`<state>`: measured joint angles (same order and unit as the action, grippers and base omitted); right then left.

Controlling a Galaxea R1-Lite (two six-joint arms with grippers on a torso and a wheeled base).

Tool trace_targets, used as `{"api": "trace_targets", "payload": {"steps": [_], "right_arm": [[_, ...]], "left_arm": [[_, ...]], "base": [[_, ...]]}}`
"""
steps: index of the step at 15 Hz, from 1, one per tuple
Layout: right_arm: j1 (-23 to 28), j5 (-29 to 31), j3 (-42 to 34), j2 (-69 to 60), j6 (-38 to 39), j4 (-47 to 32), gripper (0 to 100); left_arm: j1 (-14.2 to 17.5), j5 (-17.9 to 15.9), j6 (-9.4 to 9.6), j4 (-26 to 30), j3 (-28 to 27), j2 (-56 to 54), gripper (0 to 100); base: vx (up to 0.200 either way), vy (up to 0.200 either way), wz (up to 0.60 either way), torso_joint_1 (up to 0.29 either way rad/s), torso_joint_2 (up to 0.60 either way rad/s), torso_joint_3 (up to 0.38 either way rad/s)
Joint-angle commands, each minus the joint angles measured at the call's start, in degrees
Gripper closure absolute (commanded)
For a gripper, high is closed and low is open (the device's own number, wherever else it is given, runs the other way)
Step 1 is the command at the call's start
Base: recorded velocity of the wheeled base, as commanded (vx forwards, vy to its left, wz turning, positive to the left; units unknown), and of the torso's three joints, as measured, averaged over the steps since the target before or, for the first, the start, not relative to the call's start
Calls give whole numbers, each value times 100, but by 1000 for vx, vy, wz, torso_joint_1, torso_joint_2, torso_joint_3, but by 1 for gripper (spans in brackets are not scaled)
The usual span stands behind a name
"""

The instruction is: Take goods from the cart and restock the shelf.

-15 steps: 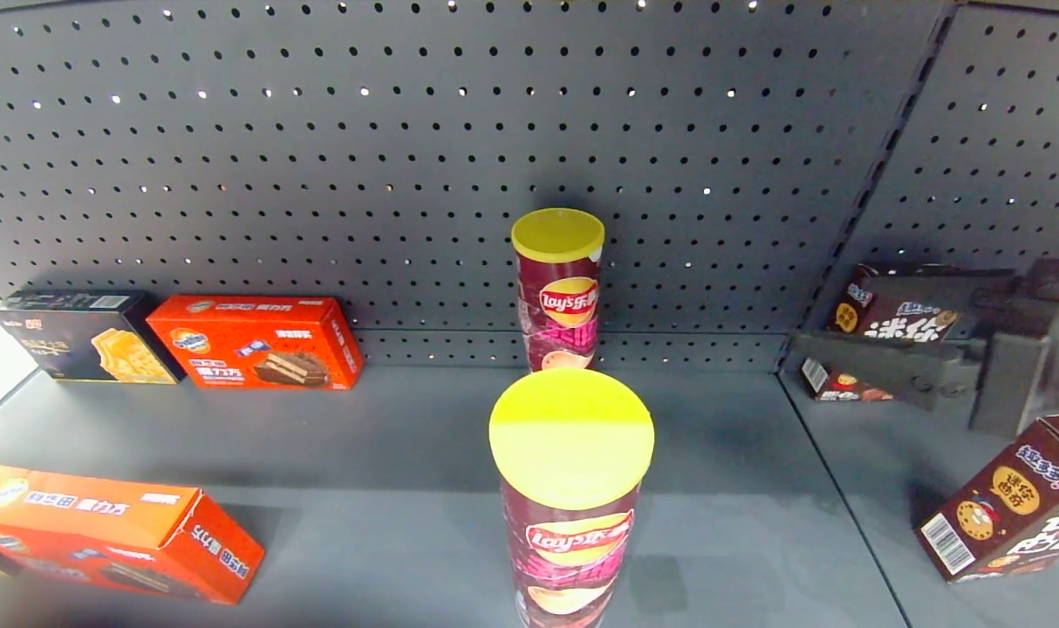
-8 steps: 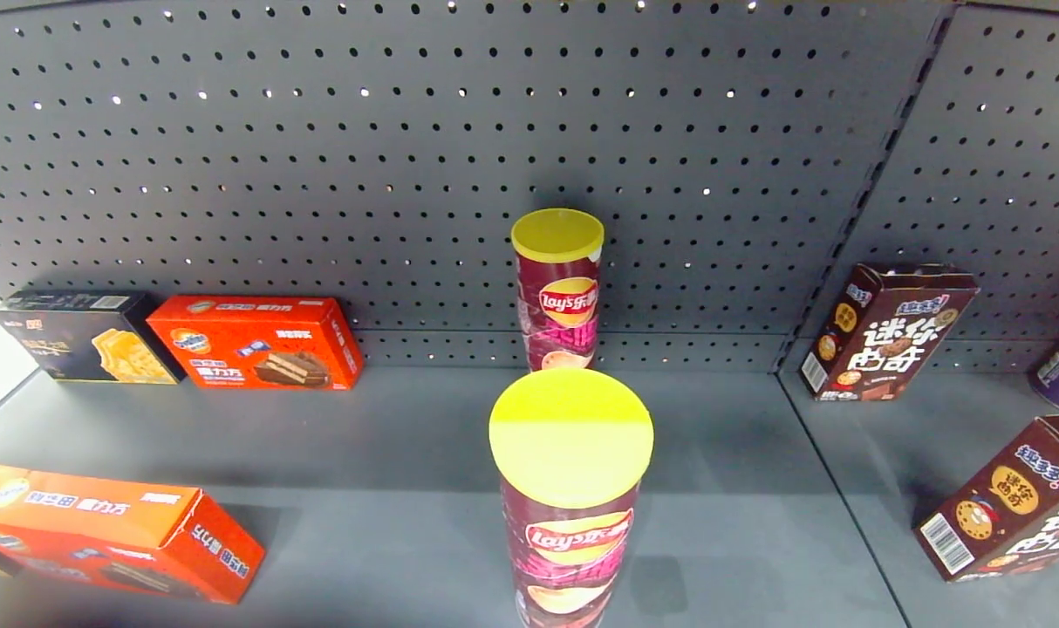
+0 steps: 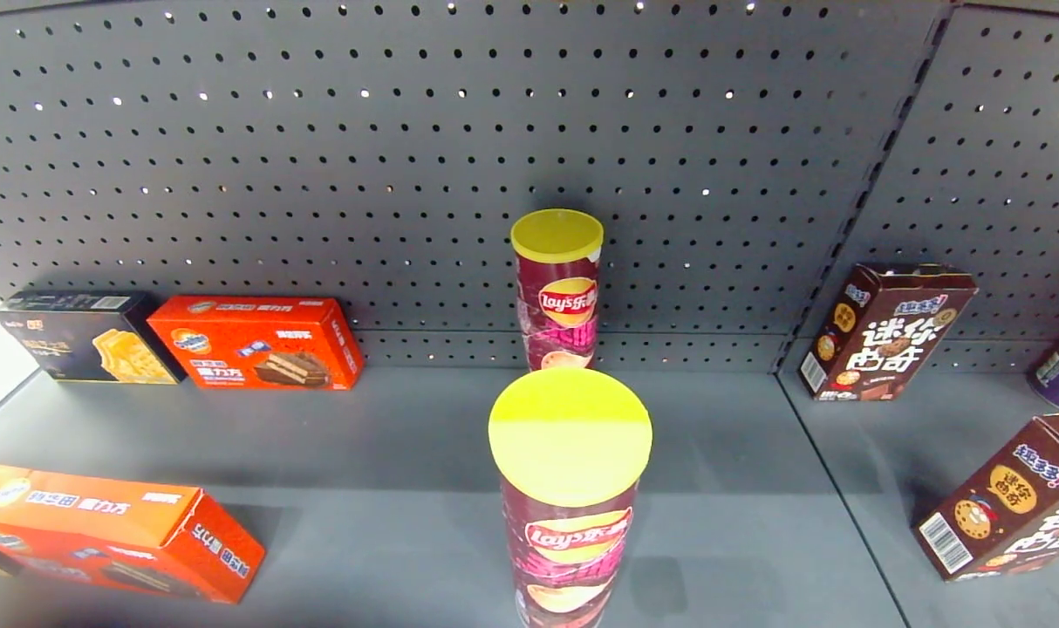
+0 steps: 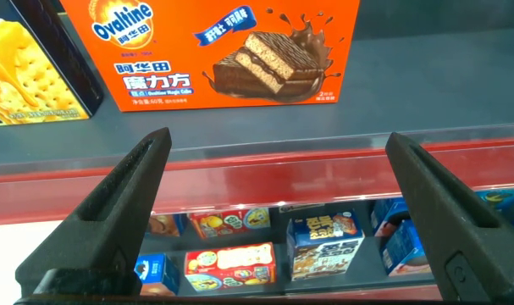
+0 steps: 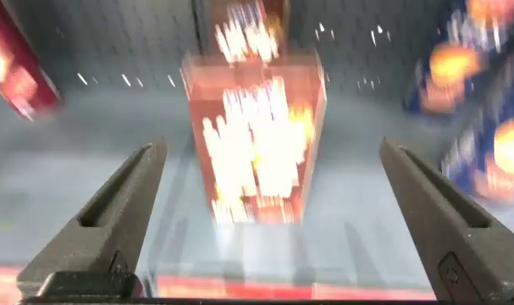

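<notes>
Cylindrical can (image 3: 570, 497); blurred, seemingly cardboard box (image 5: 255, 144)

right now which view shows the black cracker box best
Head view: the black cracker box shows whole, back left on the shelf. The left wrist view has just part of its front, cut by the picture's edge.

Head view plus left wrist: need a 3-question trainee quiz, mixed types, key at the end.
1. True or false: the far chip can stands upright on the shelf.
2. What colour is the lid of the near chip can? A yellow, B red, C blue.
3. Fill in: the left gripper is ___ and holds nothing.
Key: 1 true; 2 A; 3 open.
</notes>
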<state>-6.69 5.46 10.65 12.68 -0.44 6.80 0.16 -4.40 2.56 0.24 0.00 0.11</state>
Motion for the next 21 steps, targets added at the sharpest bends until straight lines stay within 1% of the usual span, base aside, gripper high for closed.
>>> {"api": "trace_targets", "payload": {"steps": [1, 3, 4, 5, 15, 16, 17, 18, 20, 21], "right_arm": [[28, 139, -1065, -723, 44, 225, 0], [19, -10, -1065, -723, 141, -417, 0], [19, -300, -1065, -723, 105, -566, 0], [19, -318, -1065, -723, 61, -698, 0], [45, -326, -1065, -723, 26, -698, 0], [256, -326, -1065, -714, 18, -724, 0], [801, -326, -1048, -758, 18, -733, 0], [933, -318, -1065, -784, 26, -707, 0], [784, -326, -1057, -916, 18, -707, 0], [652, -326, -1057, -1268, 26, -707, 0]], "left_arm": [[2, 1, 8, 2, 0, -2, 0], [2, 1, -1, 2, 0, -2, 0], [2, 1, -1, 2, 0, -2, 0], [2, 1, -1, 2, 0, -2, 0], [2, 1, -1, 2, 0, -2, 0], [2, 1, -1, 2, 0, -2, 0], [2, 1, -1, 2, 0, -2, 0], [2, 1, -1, 2, 0, -2, 0], [2, 1, -1, 2, 0, -2, 0], [2, 1, -1, 11, 0, -2, 0]], "base": [[0, 0, 0, 0, 0, 0], [0, 0, 0, 0, 0, 0], [0, 0, 0, 0, 0, 0], [0, 0, 0, 0, 0, 0], [0, 0, 0, 0, 0, 0], [0, 0, 0, 0, 0, 0], [0, 0, 0, 0, 0, 0], [0, 0, 0, 0, 0, 0], [0, 0, 0, 0, 0, 0], [0, 0, 0, 0, 0, 0]]}}
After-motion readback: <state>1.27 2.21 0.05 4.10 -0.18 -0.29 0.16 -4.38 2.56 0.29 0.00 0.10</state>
